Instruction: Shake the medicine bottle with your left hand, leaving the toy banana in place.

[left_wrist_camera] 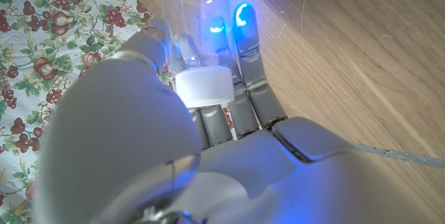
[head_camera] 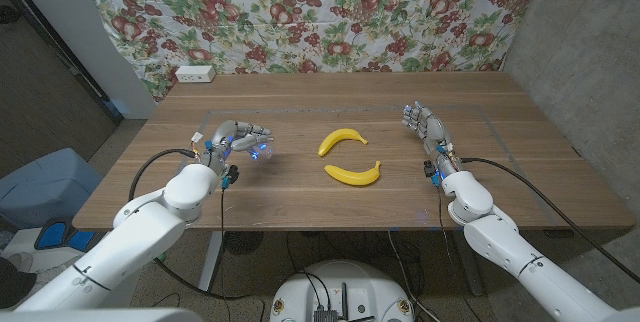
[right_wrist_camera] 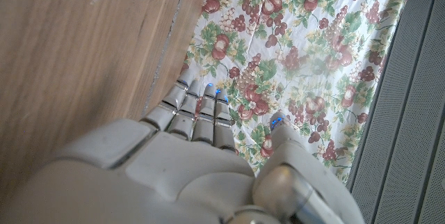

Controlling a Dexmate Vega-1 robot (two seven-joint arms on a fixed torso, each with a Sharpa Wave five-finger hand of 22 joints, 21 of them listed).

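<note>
Tabletop (head_camera: 300, 202): brown wood grain, rectangular, near edge towards the robot, far edge against a hanging cloth. Open wood lies between the two hands and along the near edge.

Left hand (head_camera: 237, 143): grey and white, blue lights at the fingertips, on the left half of the tabletop. Its fingers (left_wrist_camera: 245, 50) are wrapped around the medicine bottle (left_wrist_camera: 198, 36). In the left wrist view the bottle is a clear cylinder with a white cap (left_wrist_camera: 203, 87) towards the palm. Whether the bottle touches the wood cannot be told.

Toy bananas: two, yellow, smooth and curved, near the tabletop's middle. Far banana (head_camera: 342, 140) arches upward; near banana (head_camera: 354, 173) curves the other way, just beside it. Both lie apart from the left hand, between the two hands.

Right hand (head_camera: 426, 128): on the right half, fingers (right_wrist_camera: 200, 106) extended side by side, holding nothing, well apart from the bananas.

Floral cloth (head_camera: 330, 12): red fruit and green leaves on white. A white power strip (head_camera: 195, 75) sits at the far left corner.
</note>
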